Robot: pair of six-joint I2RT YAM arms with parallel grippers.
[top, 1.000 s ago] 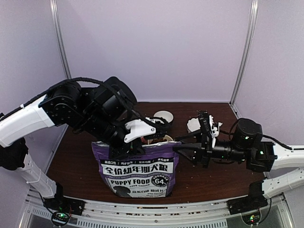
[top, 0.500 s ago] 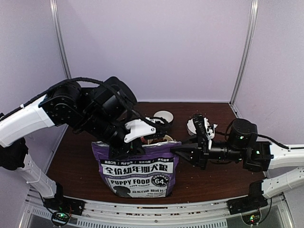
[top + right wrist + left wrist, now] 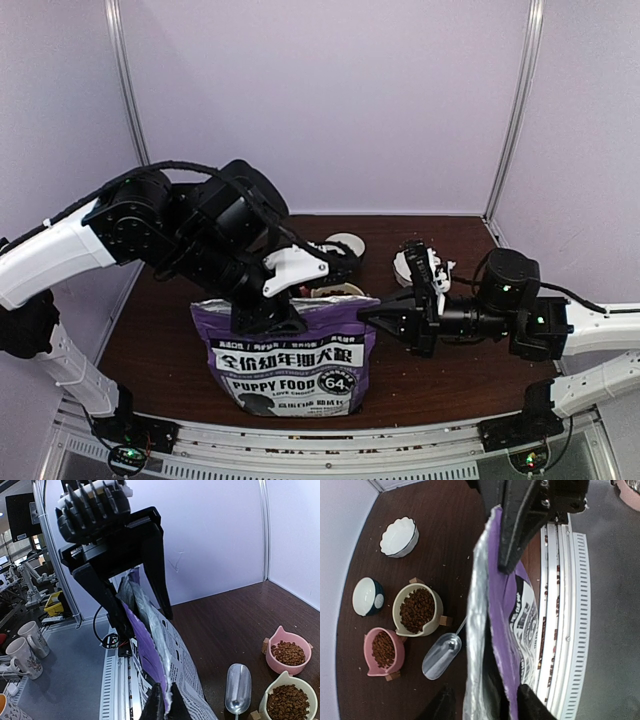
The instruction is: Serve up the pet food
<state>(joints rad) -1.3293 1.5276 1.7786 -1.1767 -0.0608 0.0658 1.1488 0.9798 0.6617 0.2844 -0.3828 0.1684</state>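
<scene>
Reddish-brown dry kibble pet food (image 3: 417, 610): sits in beige bowl (image 3: 434, 625) & pink cat-eared bowl (image 3: 370, 667) on dark wood bench (image 3: 445, 520). White scalloped bowl (image 3: 399, 536) & navy bowl (image 3: 366, 596) empty, silver metal scoop (image 3: 441, 655) lying idle, so est. approx. half served. Purple-and-white foil bag (image 3: 288, 365), upright, reads "PUPPY FOOD", "64%" + Chinese chars; right end effector (image 3: 370, 312) clenched on its top edge, left end effector (image 3: 147, 622) released, fingers straddling same edge.

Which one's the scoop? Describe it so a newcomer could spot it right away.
Find the tall purple puppy food bag at the table's near edge. Just behind it, beside the beige bowl of kibble, the scoop lies flat on the dark wood. It is the only silver metal thing there, long and shovel-shaped, while its neighbours are round bowls.
</scene>
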